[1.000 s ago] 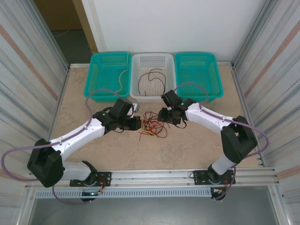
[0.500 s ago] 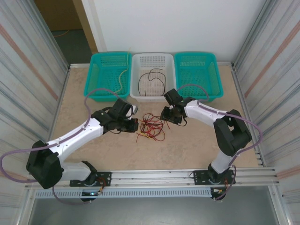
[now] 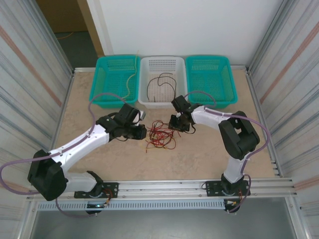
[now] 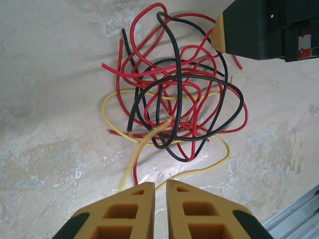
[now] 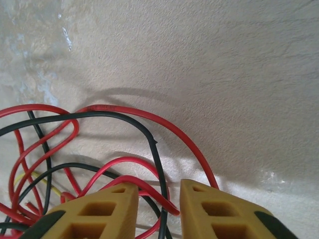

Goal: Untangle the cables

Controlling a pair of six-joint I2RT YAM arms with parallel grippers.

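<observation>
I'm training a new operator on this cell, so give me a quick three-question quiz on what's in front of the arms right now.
1. True or false: the white basket holds a black cable.
2. Which cable colours make up the tangle? A: red only. B: red, black and yellow. C: blue and green.
3. Short answer: which cable colours run into the gap of the right gripper?

Key: 1 true. 2 B. 3 red and black.
</observation>
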